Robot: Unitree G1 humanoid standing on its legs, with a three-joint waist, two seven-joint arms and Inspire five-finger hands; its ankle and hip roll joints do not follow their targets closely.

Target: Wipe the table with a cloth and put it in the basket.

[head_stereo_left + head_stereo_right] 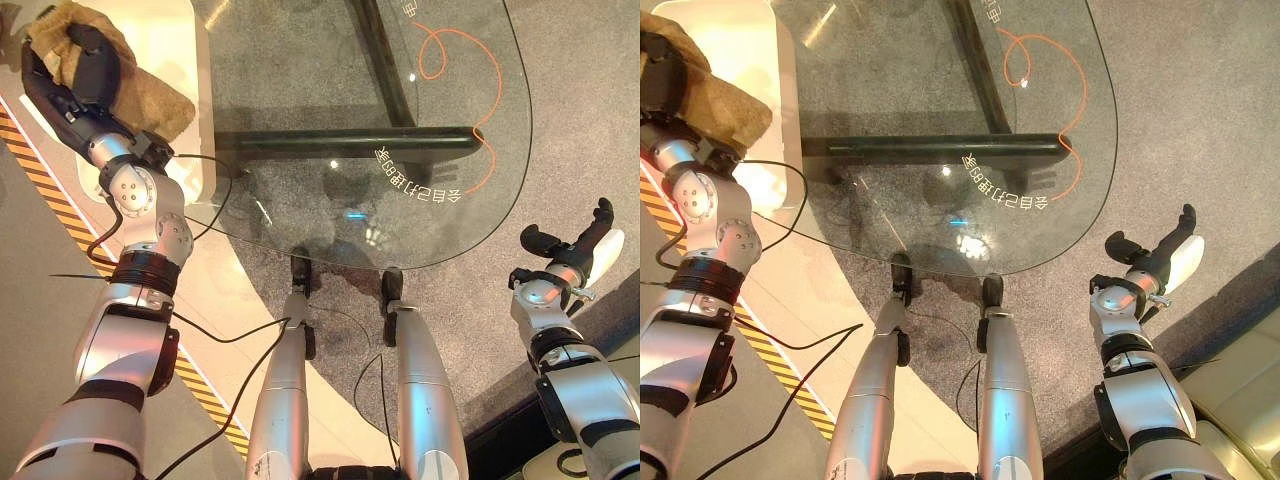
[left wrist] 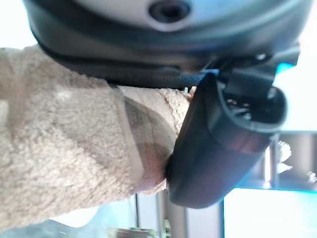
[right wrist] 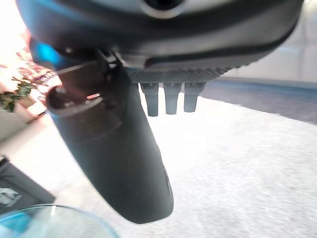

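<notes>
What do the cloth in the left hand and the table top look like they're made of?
The cloth looks like tan fleece or terry: its nubby, fuzzy pile shows close up where the left hand holds it. The table top looks like clear glass, smooth and glossy: the dark frame and carpet show through it, with bright reflections.

Bright even light, glare spots on glass table (image 1: 300, 120), wrist views blurred close up, backgrounds overexposed

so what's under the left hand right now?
The tan cloth, bunched beneath the left hand and pinched by its thumb. Under the cloth shows a white surface; the part beneath the cloth is covered.
</notes>
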